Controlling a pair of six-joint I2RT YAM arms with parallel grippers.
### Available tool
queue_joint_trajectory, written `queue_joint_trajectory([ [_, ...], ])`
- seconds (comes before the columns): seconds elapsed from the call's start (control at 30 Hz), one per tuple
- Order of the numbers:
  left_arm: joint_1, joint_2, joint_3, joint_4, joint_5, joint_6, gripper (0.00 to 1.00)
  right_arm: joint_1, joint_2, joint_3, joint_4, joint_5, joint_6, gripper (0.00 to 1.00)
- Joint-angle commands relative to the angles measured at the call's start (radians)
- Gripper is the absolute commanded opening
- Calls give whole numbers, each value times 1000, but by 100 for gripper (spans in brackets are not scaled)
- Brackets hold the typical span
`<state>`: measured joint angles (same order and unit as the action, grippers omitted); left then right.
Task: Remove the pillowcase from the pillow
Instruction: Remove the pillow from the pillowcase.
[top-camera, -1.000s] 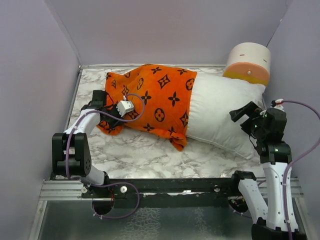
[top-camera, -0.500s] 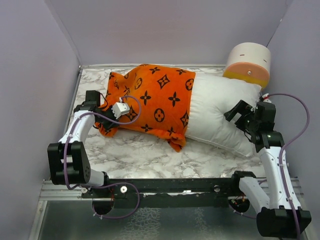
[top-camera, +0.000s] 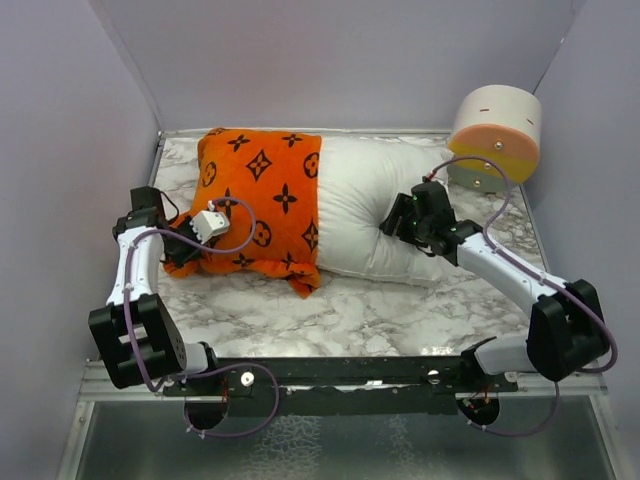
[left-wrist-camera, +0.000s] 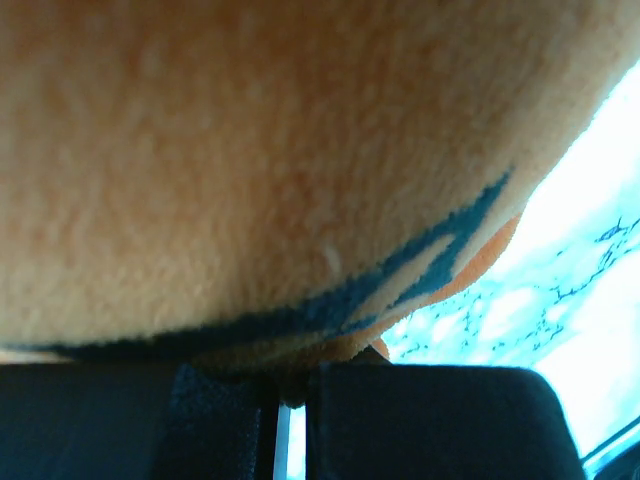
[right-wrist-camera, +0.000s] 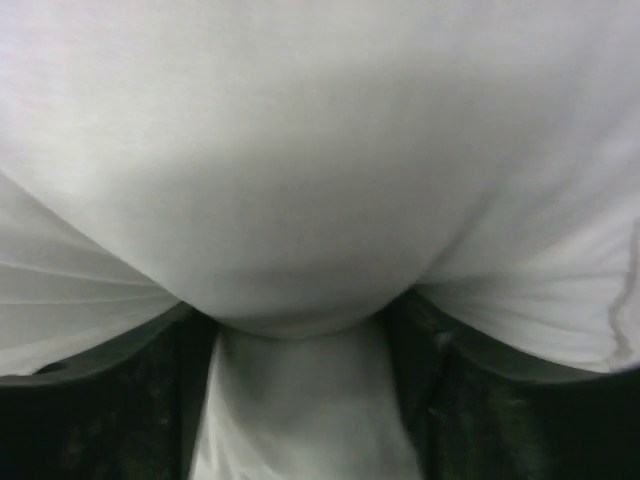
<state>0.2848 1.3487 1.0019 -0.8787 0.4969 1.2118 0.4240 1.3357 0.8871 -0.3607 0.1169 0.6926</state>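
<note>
Overhead view of a marble table (top-camera: 400, 310). The white pillow (top-camera: 375, 195) lies across the far side and has slid left. The orange patterned pillowcase (top-camera: 260, 185) now covers only its left end, less than a second ago. My left gripper (left-wrist-camera: 288, 415) stays pinched tight on the pillowcase's near edge. My right gripper (right-wrist-camera: 300, 400) has moved in, its jaws squeezing a fold of bare pillow, probably anchoring it for the pull
</note>
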Motion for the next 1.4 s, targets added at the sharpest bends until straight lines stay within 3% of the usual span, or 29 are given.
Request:
queue_joint_trajectory([
  [0.0,45,-29,10,-65,-11,100,0,21,86,-58,-25,109,108,45],
  [0.07,77,-14,23,-76,-12,126,0,21,74,-60,-36,185,138,4],
  [0.1,95,-3,33,-80,-11,136,0,17,67,-52,-51,223,151,1],
  [0.23,190,43,112,-89,-15,171,0,-57,14,-26,-70,288,146,1],
  [0.43,416,144,260,-73,-33,272,0,-217,-73,-37,-52,297,97,1],
  [0.6,557,229,347,-47,-43,337,0,-267,-112,-60,-38,309,87,1],
  [0.73,615,229,329,54,-67,386,0,-278,-113,-85,-27,288,81,1],
  [0.83,622,219,311,-9,-54,432,0,-278,-114,-87,-20,251,66,1],
  [0.9,618,185,266,35,-45,442,0,-283,-121,-85,-37,290,69,1],
  [1.07,609,137,240,383,-70,283,0,-494,-237,-95,-73,240,119,1],
  [1.23,633,208,489,305,22,96,0,-662,-325,-94,-146,251,207,1],
  [1.37,632,196,539,269,86,53,0,-694,-346,-66,-216,300,293,1],
])
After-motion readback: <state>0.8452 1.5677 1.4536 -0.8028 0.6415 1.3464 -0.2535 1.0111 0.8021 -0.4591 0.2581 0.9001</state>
